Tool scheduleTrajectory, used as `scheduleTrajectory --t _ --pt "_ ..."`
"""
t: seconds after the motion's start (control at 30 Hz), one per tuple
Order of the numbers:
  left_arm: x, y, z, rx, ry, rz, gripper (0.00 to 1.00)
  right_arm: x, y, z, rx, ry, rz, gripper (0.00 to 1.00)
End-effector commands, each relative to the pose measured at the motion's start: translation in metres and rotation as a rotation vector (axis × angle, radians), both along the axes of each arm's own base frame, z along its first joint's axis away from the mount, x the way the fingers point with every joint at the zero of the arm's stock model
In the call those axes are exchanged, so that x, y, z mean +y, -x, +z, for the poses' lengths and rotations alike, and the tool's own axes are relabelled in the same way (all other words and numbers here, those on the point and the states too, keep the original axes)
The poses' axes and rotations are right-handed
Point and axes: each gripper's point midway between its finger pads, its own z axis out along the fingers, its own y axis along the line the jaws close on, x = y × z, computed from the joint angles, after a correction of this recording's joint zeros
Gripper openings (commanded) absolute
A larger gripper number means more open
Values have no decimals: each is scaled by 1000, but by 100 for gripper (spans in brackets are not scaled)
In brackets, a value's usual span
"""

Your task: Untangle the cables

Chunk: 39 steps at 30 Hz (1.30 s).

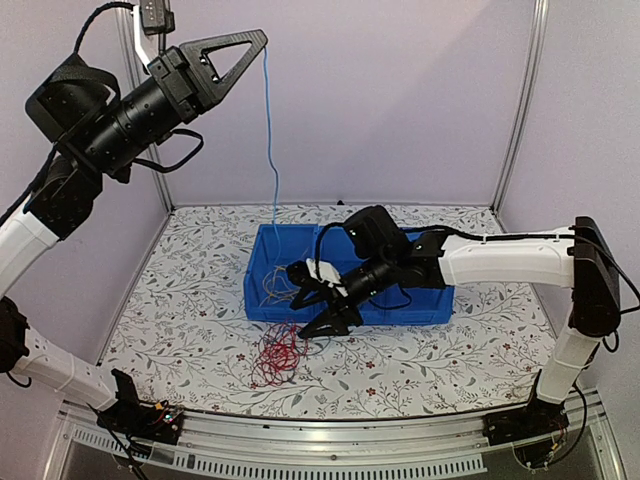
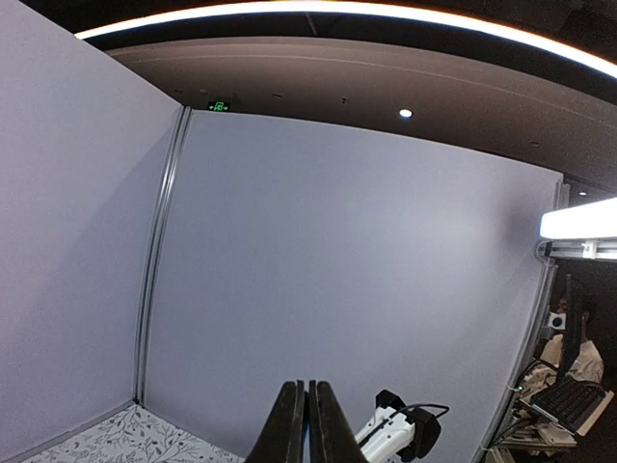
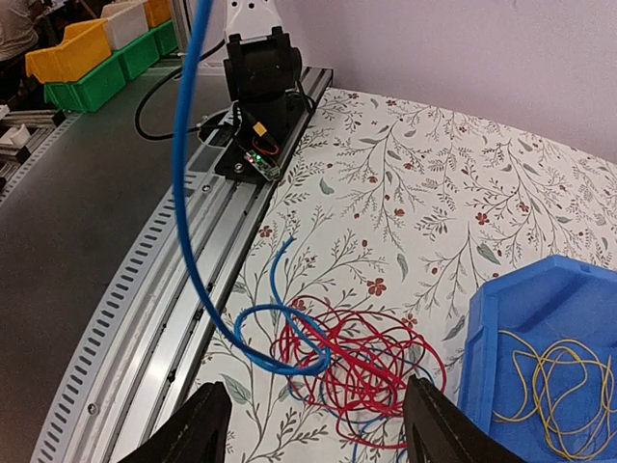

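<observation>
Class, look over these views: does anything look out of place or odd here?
Yes. The tangled red wires lie on the floral table, outside the blue plastic bin. Also, a thin blue cable hangs from the left gripper, raised high above the table, down toward the red wires.

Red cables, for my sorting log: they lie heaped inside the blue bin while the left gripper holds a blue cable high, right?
No: the red cables lie heaped on the table beside the blue bin, as the right wrist view shows. The left gripper holds a blue cable high.
</observation>
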Motion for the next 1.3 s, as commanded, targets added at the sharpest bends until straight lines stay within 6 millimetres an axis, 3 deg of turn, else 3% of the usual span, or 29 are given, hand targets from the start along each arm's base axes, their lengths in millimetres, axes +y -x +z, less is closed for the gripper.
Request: scheduleTrajectory --t 0.0,0.1,0.23,0.4,0.5,0.53,0.6,0.63,0.73,0.8,0.87,0.93,1.03,1.1,1.13,1.27 --pt "-1 10 10 -4 21 -44 0 18 4 15 -45 -77 48 64" --pt "-2 11 10 -3 18 -51 0 23 5 19 -38 -91 59 59" --pt "-1 11 10 -3 17 -44 0 25 8 18 -17 -96 74 41" --pt "0 8 7 -2 7 -25 0 23 11 21 1 -99 76 4" --pt "1 1 0 -2 -25 27 0 20 13 23 7 -91 71 0" --pt "2 -7 -6 5 -54 75 8 18 14 25 13 -86 72 0" --pt "3 -30 -37 46 -168 207 35 13 19 32 32 -84 76 0" --pt "7 -44 -57 66 -233 294 43 9 23 38 51 -82 80 0" --pt "25 -76 -139 160 -451 513 54 0 32 57 92 -74 86 0" --pt "34 -79 -208 222 -590 559 60 -7 36 65 112 -58 80 0" --pt "45 -70 -255 287 -639 551 65 -15 39 72 123 -43 76 0" --pt "57 -57 -289 362 -625 544 65 -23 39 77 140 -36 64 0" --pt "61 -27 -323 414 -536 432 60 -32 39 78 188 -23 52 0" --pt "53 -3 -328 399 -440 309 56 -36 38 77 197 -21 36 0" --pt "48 8 -322 375 -374 248 55 -37 36 76 200 -20 26 0" --pt "34 33 -335 325 -353 165 54 -39 25 73 230 -21 -17 0"
